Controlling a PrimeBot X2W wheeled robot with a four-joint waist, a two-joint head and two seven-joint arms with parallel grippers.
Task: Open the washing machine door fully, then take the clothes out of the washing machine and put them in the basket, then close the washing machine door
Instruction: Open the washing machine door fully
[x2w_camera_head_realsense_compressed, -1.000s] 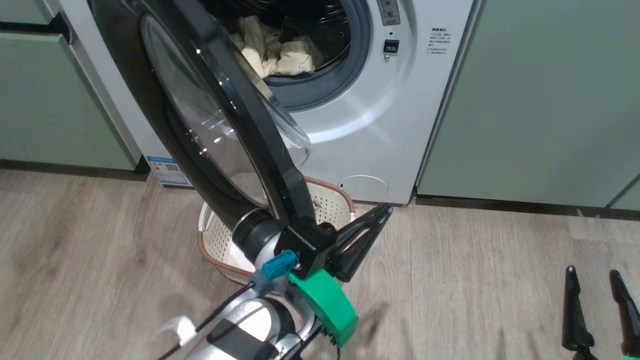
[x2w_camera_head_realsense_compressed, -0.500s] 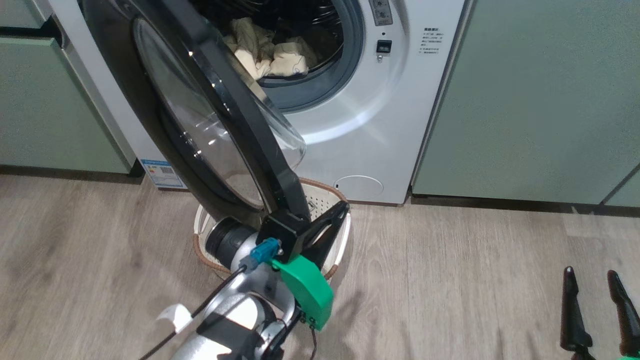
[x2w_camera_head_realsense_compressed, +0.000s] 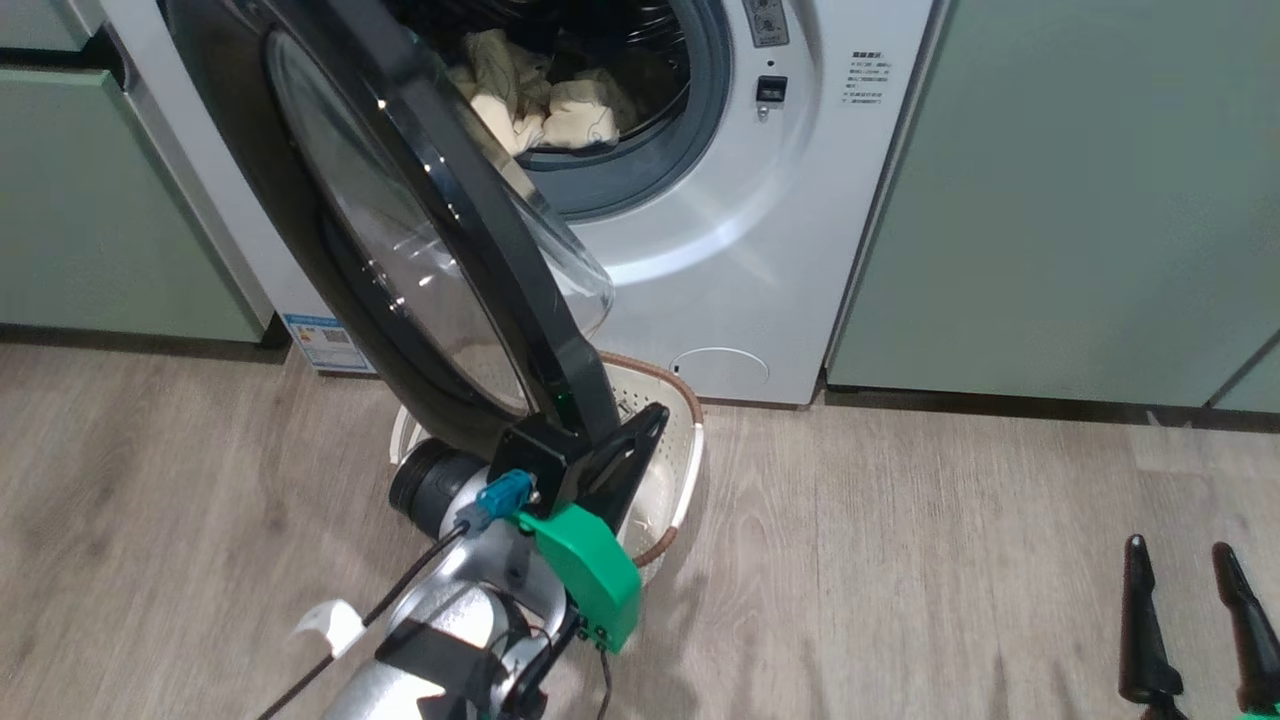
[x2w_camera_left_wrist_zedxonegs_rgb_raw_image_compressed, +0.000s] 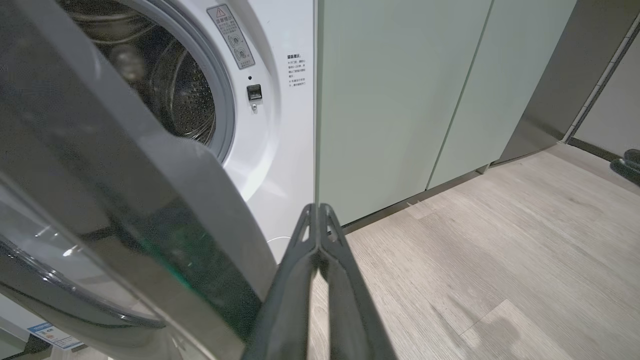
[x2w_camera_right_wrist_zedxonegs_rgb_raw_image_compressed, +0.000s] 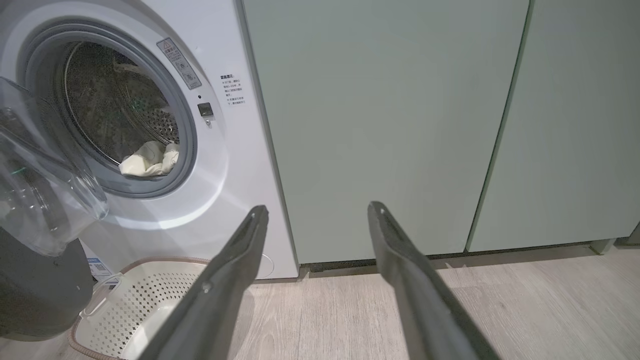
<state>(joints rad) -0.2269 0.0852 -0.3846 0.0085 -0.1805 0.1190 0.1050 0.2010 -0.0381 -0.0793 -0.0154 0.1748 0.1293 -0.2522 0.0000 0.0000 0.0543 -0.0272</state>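
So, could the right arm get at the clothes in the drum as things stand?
Probably yes: the washing machine door stands left of the drum mouth, leaving the open right gripper a clear line to the clothes.

The left gripper (x2w_camera_head_realsense_compressed: 655, 414) has slid left — closer under the washing machine door (x2w_camera_head_realsense_compressed: 470, 230), over the basket (x2w_camera_head_realsense_compressed: 672, 470).

Your left gripper (x2w_camera_left_wrist_zedxonegs_rgb_raw_image_compressed: 317, 212) has both fingers pressed flat together, tips meeting, nothing between them. The washing machine door (x2w_camera_left_wrist_zedxonegs_rgb_raw_image_compressed: 125, 190) stands open across the left side, its glossy black edge just beside the fingers; can't tell if it's actually touching. Past it you get the white washing machine (x2w_camera_left_wrist_zedxonegs_rgb_raw_image_compressed: 285, 165), the grey-rimmed drum mouth (x2w_camera_left_wrist_zedxonegs_rgb_raw_image_compressed: 220, 115) and the latch slot (x2w_camera_left_wrist_zedxonegs_rgb_raw_image_compressed: 254, 92). On the right are pale green cabinets (x2w_camera_left_wrist_zedxonegs_rgb_raw_image_compressed: 390, 100) and wood floor (x2w_camera_left_wrist_zedxonegs_rgb_raw_image_compressed: 500, 250).
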